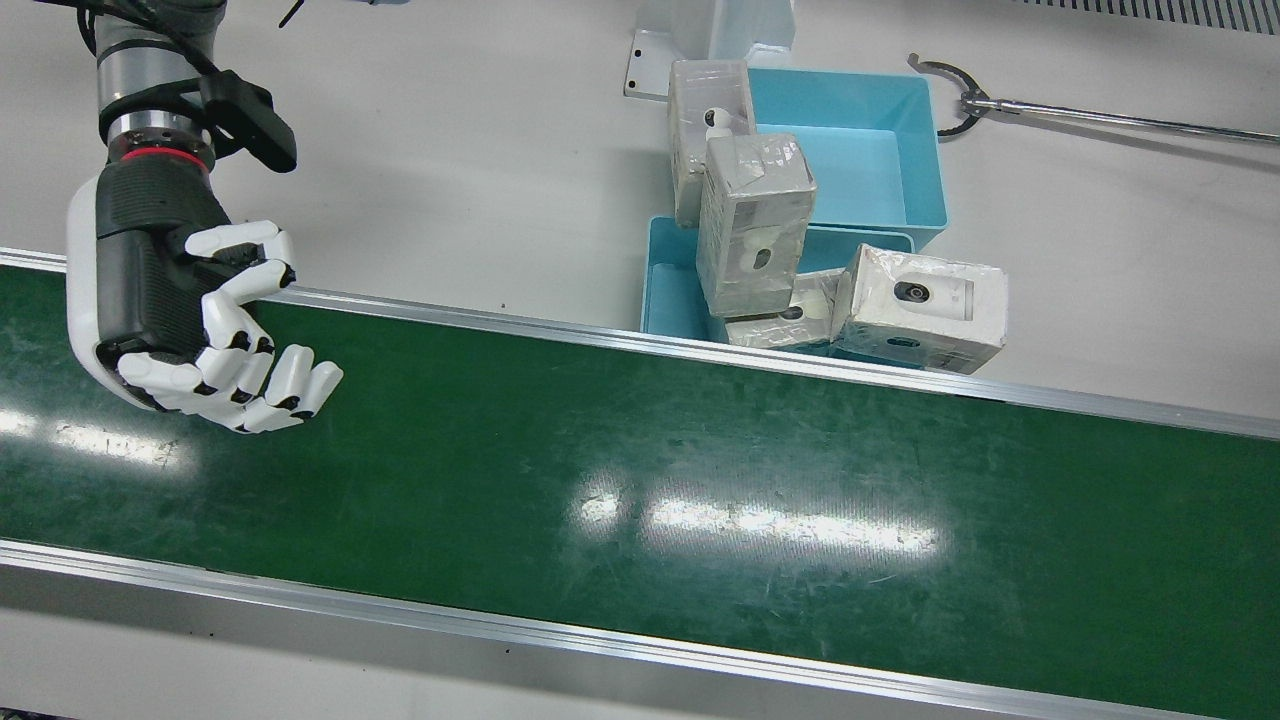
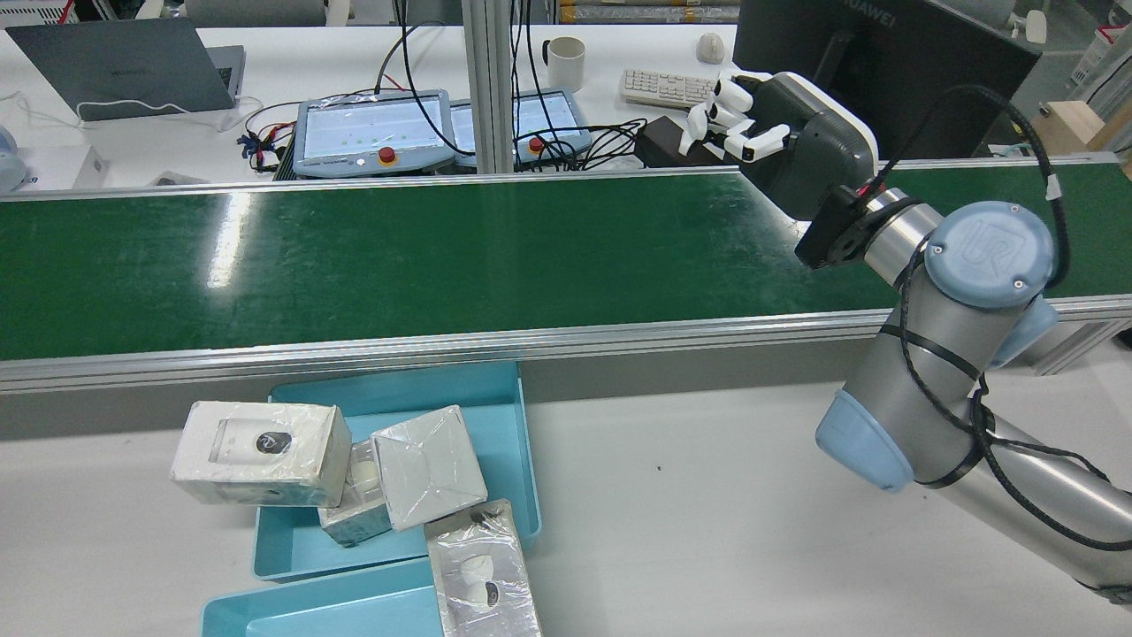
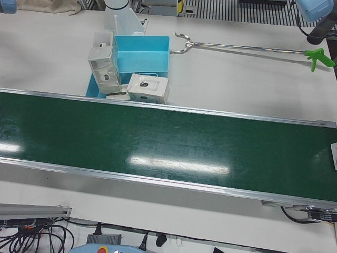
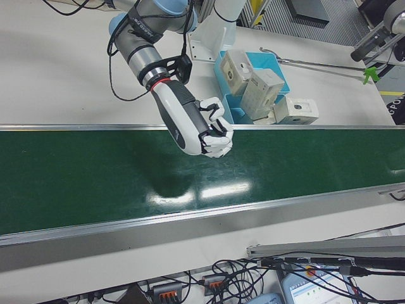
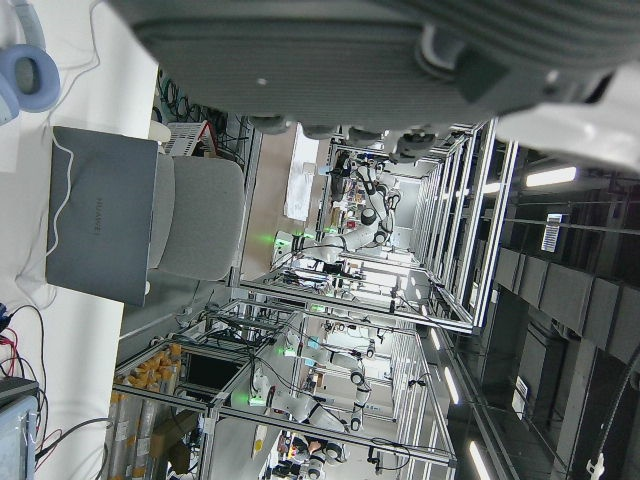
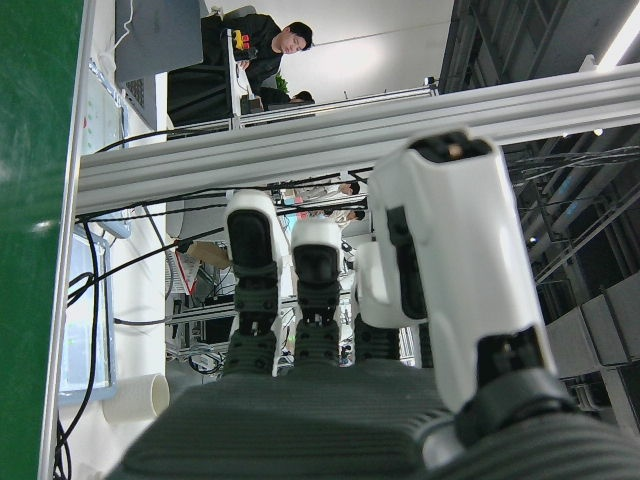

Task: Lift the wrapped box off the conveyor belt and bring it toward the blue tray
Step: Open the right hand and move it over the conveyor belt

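Note:
My right hand (image 1: 190,320) hovers over the green conveyor belt (image 1: 640,480) near its far rail, palm facing sideways along the belt, fingers loosely curled and holding nothing; it also shows in the rear view (image 2: 778,133) and the right-front view (image 4: 199,126). Two blue trays (image 1: 930,150) (image 1: 660,270) stand beside the belt. Several wrapped boxes are piled there: one upright (image 1: 755,225), one lying over the tray's edge (image 1: 925,305), one behind (image 1: 705,110). A white sliver (image 3: 334,155) sits on the belt at the left-front view's right edge; I cannot identify it. The left hand view shows only a palm part (image 5: 400,50).
A long reach-grabber tool (image 1: 1100,115) lies on the white table past the trays. Beyond the belt in the rear view are a laptop (image 2: 124,66), teach pendants (image 2: 371,133), a mug (image 2: 566,62) and a monitor. A person (image 6: 270,50) sits far off.

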Robot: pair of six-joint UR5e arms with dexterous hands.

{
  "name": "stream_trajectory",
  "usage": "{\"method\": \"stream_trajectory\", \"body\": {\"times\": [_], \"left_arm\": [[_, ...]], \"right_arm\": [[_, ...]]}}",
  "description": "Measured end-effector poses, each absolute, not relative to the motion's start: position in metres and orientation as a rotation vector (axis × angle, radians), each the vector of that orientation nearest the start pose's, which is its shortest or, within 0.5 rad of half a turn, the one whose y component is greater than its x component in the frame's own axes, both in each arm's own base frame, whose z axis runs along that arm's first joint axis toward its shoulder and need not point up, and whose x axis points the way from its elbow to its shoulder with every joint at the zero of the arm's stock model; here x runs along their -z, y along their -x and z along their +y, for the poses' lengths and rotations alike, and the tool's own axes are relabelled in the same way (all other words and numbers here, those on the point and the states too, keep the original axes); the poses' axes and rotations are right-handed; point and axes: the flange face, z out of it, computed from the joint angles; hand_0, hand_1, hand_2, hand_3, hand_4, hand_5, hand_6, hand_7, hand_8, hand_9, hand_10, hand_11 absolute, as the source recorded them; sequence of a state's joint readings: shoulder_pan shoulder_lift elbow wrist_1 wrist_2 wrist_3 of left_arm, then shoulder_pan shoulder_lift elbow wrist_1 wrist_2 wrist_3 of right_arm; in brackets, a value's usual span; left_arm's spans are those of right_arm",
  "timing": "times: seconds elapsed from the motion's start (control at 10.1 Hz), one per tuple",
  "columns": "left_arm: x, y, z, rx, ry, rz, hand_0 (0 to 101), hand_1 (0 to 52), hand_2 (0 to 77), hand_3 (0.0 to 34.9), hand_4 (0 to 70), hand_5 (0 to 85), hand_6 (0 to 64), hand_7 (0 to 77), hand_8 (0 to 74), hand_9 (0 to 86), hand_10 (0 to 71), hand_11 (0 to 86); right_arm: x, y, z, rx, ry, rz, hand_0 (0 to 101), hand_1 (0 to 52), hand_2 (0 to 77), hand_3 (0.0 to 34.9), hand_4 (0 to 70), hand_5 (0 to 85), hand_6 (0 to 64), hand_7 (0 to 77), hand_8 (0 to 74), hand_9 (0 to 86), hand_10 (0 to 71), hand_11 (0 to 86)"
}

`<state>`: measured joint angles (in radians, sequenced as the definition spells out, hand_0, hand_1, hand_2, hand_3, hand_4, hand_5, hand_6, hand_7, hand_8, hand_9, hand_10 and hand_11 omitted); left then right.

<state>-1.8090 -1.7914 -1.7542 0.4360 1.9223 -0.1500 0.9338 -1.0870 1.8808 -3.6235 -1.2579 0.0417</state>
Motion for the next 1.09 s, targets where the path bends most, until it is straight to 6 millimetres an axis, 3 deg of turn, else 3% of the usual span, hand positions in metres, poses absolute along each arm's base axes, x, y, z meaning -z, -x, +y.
{"method": "stream_trajectory", "body": {"times": [0.1,0.2,0.3,0.4,0.49,0.59,0.69,0.79,0.89,0.99,1.09], "left_arm": [[-0.526,0.225,-0.505,2.279,0.303,2.191,0,0.0,0.5,0.0,0.0,1.1,0.0,0.5,0.0,0.0,0.0,0.0],[-0.526,0.225,-0.505,2.279,0.303,2.191,0,0.0,0.5,0.0,0.0,1.1,0.0,0.0,0.0,0.0,0.5,0.0],[-0.526,0.225,-0.505,2.279,0.303,2.191,0,0.0,0.5,0.0,0.0,1.1,0.0,0.0,0.0,0.0,0.5,0.0],[-0.526,0.225,-0.505,2.279,0.303,2.191,0,0.0,0.5,0.0,0.0,1.1,0.0,0.0,0.0,0.0,0.5,0.0],[-0.526,0.225,-0.505,2.279,0.303,2.191,0,0.0,0.5,0.0,0.0,1.1,0.0,0.0,0.0,0.0,0.5,0.0],[-0.526,0.225,-0.505,2.279,0.303,2.191,0,0.0,0.5,0.0,0.0,1.1,0.0,0.0,0.0,0.0,0.0,0.0],[-0.526,0.225,-0.505,2.279,0.303,2.191,0,0.0,0.5,0.0,0.0,1.1,0.0,0.0,0.0,0.0,0.5,0.0],[-0.526,0.225,-0.505,2.279,0.303,2.191,0,0.0,0.5,0.0,0.0,1.1,0.0,0.0,0.0,0.0,0.5,0.0],[-0.526,0.225,-0.505,2.279,0.303,2.191,0,0.0,0.5,0.0,0.0,1.1,0.0,0.0,0.0,0.0,0.5,0.0],[-0.526,0.225,-0.505,2.279,0.303,2.191,0,0.0,0.5,0.0,0.0,1.1,0.0,0.0,0.0,0.0,0.5,0.0],[-0.526,0.225,-0.505,2.279,0.303,2.191,0,0.0,0.5,0.0,0.0,1.1,0.0,0.5,0.0,0.0,0.0,0.0]], "right_arm": [[-0.335,0.218,-0.580,1.945,-0.572,2.538,57,21.8,77.4,0.2,53.5,69.8,62.2,68.7,40.4,55.1,33.3,45.3],[-0.341,0.219,-0.584,1.943,-0.577,2.547,56,18.0,77.4,0.1,63.8,69.8,62.2,69.8,53.5,69.3,47.5,59.5],[-0.342,0.222,-0.587,1.928,-0.590,2.561,56,26.2,77.4,0.0,54.0,69.8,60.5,74.2,59.4,66.0,43.6,64.4],[-0.341,0.225,-0.589,1.916,-0.600,2.570,56,26.2,77.4,0.0,54.0,69.8,60.5,74.2,59.4,66.0,43.6,64.4],[-0.341,0.227,-0.590,1.909,-0.606,2.575,56,26.2,77.4,0.0,45.3,62.2,54.5,68.2,52.4,56.7,33.8,55.1],[-0.341,0.227,-0.590,1.905,-0.608,2.577,56,30.5,22.4,2.5,28.4,45.3,40.4,49.6,36.5,37.6,11.4,37.6],[-0.340,0.226,-0.590,1.901,-0.610,2.577,56,30.5,22.4,2.5,28.4,45.3,40.4,49.6,36.5,37.6,11.4,37.6],[-0.339,0.226,-0.590,1.896,-0.613,2.577,55,25.6,14.7,4.9,17.5,37.6,32.7,42.5,26.2,28.9,0.0,28.9],[-0.335,0.226,-0.590,1.885,-0.617,2.581,54,18.0,26.2,8.6,16.4,36.5,24.5,33.8,15.8,19.1,4.9,14.7],[-0.332,0.225,-0.589,1.872,-0.620,2.588,54,20.2,24.0,6.0,13.6,33.8,4.9,25.1,0.0,6.5,1.6,3.8],[-0.329,0.224,-0.588,1.862,-0.616,2.596,54,21.3,21.3,6.7,13.6,35.5,7.1,25.1,0.0,6.5,1.6,3.8]]}}
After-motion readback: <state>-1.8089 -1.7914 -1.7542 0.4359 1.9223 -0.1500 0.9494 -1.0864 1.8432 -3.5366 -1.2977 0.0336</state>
